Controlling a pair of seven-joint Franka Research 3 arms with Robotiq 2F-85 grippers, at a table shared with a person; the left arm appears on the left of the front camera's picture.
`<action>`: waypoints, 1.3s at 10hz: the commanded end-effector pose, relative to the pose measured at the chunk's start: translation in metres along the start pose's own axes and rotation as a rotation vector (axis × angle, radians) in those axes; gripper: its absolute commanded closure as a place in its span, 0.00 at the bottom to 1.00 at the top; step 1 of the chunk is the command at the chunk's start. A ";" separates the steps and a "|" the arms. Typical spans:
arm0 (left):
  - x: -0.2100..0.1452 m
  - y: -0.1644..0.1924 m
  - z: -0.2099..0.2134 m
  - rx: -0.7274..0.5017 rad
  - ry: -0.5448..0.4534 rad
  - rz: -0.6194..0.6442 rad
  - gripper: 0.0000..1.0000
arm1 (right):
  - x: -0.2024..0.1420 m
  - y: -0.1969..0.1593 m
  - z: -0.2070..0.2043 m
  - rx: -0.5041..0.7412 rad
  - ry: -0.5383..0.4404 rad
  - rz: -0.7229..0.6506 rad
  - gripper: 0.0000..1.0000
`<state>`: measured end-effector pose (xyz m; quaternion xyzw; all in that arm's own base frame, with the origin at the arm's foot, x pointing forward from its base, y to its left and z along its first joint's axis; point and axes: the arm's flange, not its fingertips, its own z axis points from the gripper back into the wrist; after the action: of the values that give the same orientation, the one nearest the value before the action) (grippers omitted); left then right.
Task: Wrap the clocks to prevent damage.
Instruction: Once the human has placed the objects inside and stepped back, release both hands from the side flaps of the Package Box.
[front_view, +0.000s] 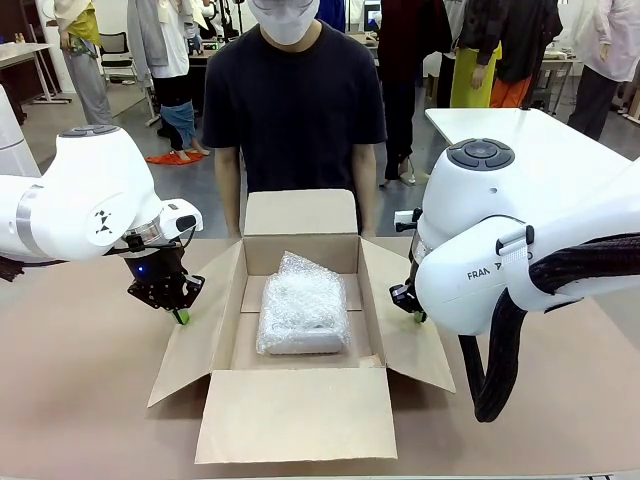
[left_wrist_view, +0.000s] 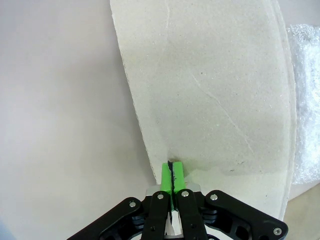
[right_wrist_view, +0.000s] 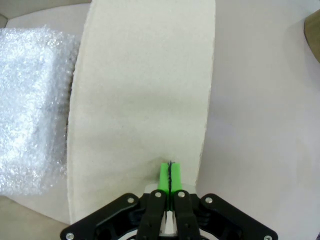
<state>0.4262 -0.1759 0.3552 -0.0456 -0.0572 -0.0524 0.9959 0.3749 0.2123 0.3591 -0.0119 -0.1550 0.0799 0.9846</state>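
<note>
An open cardboard box (front_view: 300, 412) sits mid-table with its flaps spread. Inside lies a bundle of bubble wrap (front_view: 302, 315), also visible in the wrist views (left_wrist_view: 306, 100) (right_wrist_view: 30, 105); no clock face shows through it, so the clocks are hidden. My left gripper (front_view: 181, 316) is shut, its green tips (left_wrist_view: 171, 172) resting at the outer edge of the left flap (left_wrist_view: 210, 90) with nothing between them. My right gripper (front_view: 419, 316) is shut too, its tips (right_wrist_view: 169, 175) against the right flap (right_wrist_view: 145, 90).
A person in a black shirt (front_view: 295, 100) stands at the far side right behind the box's back flap (front_view: 300, 212). Brown table surface (front_view: 80, 400) lies bare to the left of the box. A white table (front_view: 540, 140) stands at the back right.
</note>
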 end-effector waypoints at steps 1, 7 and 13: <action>-0.001 0.000 0.003 0.001 -0.003 0.003 1.00 | 0.000 0.000 -0.002 -0.002 0.002 -0.001 0.99; -0.001 0.000 0.003 0.001 -0.003 0.003 1.00 | 0.000 0.000 -0.002 -0.002 0.002 -0.001 0.99; -0.006 0.044 0.138 -0.054 0.090 -0.588 1.00 | -0.001 -0.043 0.154 0.030 0.030 0.545 0.99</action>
<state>0.4149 -0.1337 0.4710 -0.0571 -0.0467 -0.2711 0.9597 0.3468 0.1904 0.4706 -0.0234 -0.1477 0.3061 0.9402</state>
